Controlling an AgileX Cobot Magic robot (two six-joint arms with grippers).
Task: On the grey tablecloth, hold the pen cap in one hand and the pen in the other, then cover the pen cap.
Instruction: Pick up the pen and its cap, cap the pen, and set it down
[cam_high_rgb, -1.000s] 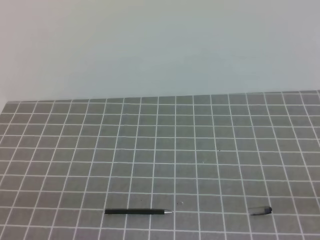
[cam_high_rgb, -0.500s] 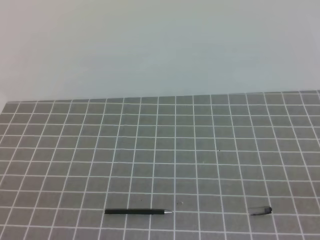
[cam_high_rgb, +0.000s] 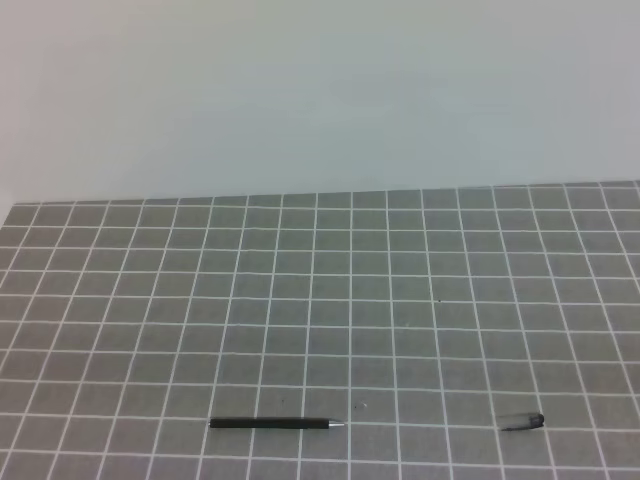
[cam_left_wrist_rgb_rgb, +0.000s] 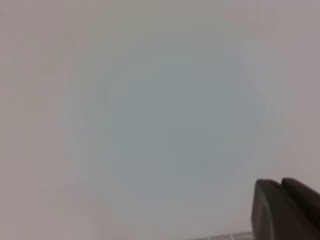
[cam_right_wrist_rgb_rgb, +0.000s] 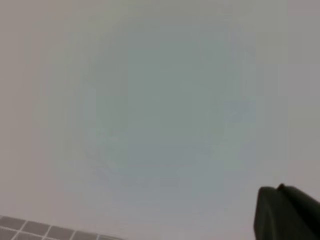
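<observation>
Nothing has moved: pen (cam_high_rgb: 275, 423) and pen cap (cam_high_rgb: 523, 423) lie well apart, both pincers closed, empty.

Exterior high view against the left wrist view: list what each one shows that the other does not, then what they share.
Only the exterior high view shows the pen, lying flat with its silver tip pointing right, and the pen cap lying apart from it further right, both near the front of the grey tablecloth. Only the left wrist view shows the left gripper, a dark shape at the lower right corner, holding nothing. Both show the pale wall and some of the gridded cloth.
</observation>
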